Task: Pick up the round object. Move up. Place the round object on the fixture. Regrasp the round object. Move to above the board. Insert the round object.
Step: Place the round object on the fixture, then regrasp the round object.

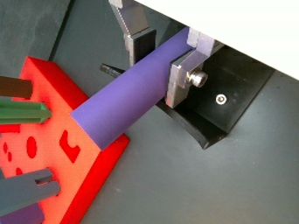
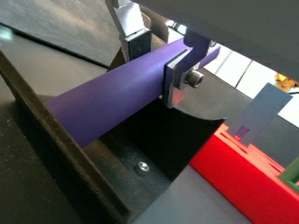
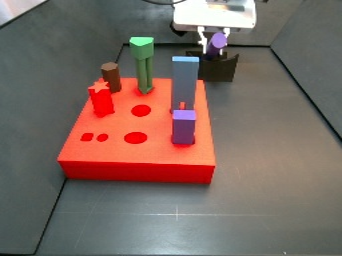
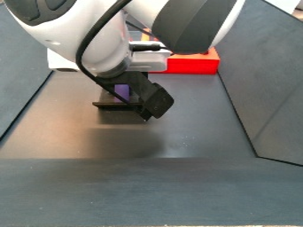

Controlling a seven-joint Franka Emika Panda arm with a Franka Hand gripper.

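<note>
The round object is a long purple cylinder lying between the two fingers of my gripper. The jaws stand closed against its sides, one dark pad pressed on each flank. In both wrist views the peg sits over the dark fixture, whose raised walls run beside and under it; whether it rests on the fixture is unclear. In a side view the gripper hangs just over the fixture behind the red board, with the peg's purple end showing.
On the board stand a green peg, a blue bar, a short purple block, a brown block and a red star piece. The board's corner lies close to the fixture. Dark walls enclose the floor.
</note>
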